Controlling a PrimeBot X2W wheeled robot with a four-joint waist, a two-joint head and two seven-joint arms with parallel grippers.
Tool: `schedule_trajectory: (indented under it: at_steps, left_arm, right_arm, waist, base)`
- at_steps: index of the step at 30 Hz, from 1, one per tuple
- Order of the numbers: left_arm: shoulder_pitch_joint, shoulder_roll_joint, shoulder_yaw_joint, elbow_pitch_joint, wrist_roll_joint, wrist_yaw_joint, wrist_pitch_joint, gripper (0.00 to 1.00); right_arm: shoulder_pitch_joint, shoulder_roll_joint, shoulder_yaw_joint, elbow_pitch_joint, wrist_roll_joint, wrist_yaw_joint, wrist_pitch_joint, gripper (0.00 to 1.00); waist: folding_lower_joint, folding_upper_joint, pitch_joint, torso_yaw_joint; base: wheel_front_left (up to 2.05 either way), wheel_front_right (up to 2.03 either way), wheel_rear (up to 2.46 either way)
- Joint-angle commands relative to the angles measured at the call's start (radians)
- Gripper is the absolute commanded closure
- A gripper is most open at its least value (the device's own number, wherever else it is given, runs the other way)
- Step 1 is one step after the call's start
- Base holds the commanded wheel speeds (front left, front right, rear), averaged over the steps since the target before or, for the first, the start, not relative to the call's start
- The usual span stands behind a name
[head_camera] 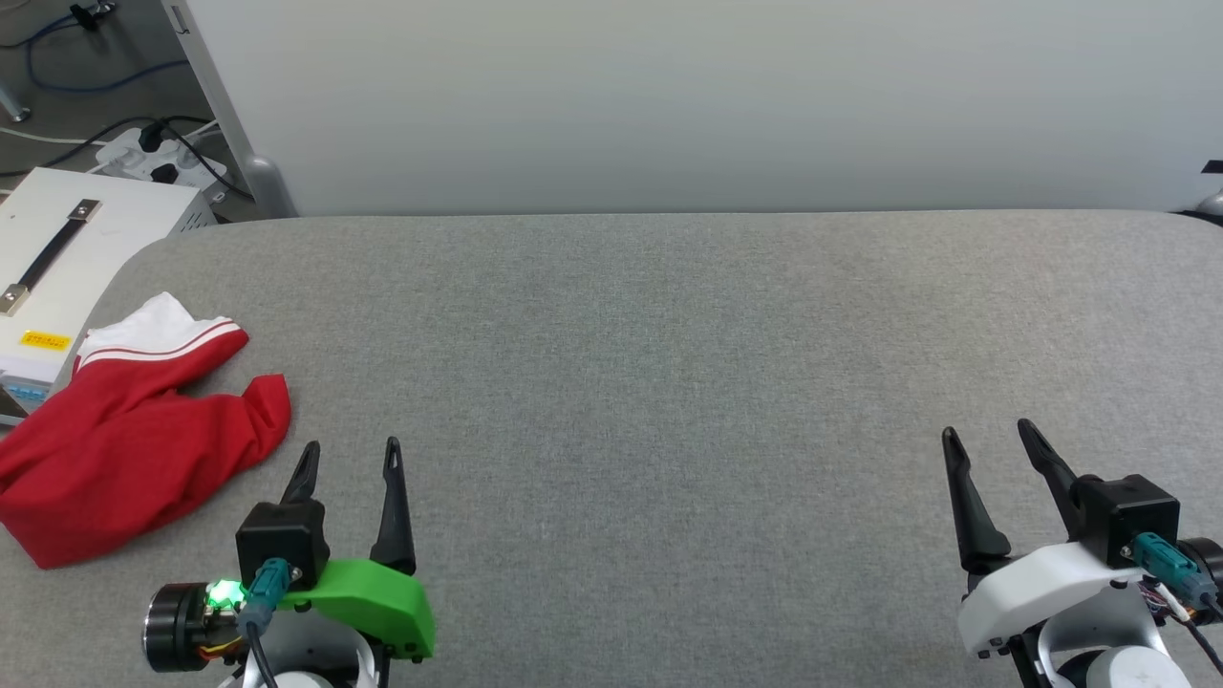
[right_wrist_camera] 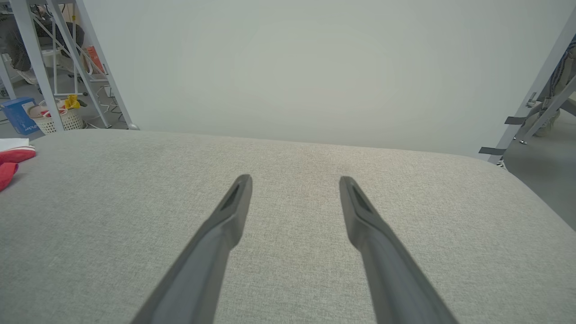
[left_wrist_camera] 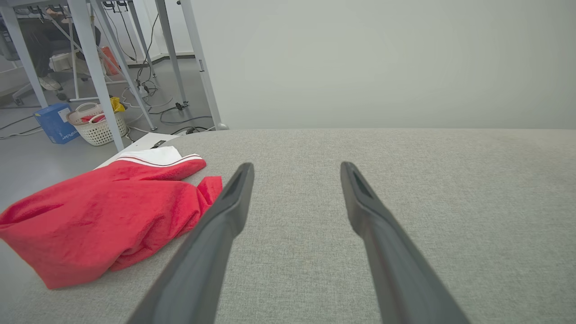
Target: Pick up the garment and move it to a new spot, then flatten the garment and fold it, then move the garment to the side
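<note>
We are seeing the red jersey [head_camera: 134, 449] lying crumpled at the counter [head_camera: 669, 382] edge, just left of our left hand [head_camera: 351, 443], the nearer one; it and the right hand [head_camera: 987, 428] are hovering spread, empty.

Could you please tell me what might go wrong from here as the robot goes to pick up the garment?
1. The garment lies bunched at the left edge of the table, so a nudge from the open left end effector could push it off.
2. A pinch may catch several layers, hampering flattening.
3. The white box sits just beyond it; reaching there risks a bump.
</note>
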Motion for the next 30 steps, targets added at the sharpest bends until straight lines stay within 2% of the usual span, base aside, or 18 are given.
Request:
schedule_trajectory:
  at_steps: [1,30]
  left_arm:
    - [-0.006,-0.001,-0.002,-0.004,-0.01,0.009,-0.01,0.0]
    - [-0.001,-0.002,-0.014,0.014,-0.061,0.005,-0.07,0.0]
  right_arm:
    - [0.008,0.0,-0.004,-0.009,0.014,0.0,-0.011,0.0]
    - [0.039,0.0,-0.017,-0.027,0.087,0.0,-0.071,0.0]
  waist:
    - [0.0,0.0,0.0,0.0]
    - [0.0,0.0,-0.002,0.001]
  base:
    - [0.0,0.0,0.0]
    - [0.0,0.0,0.0]
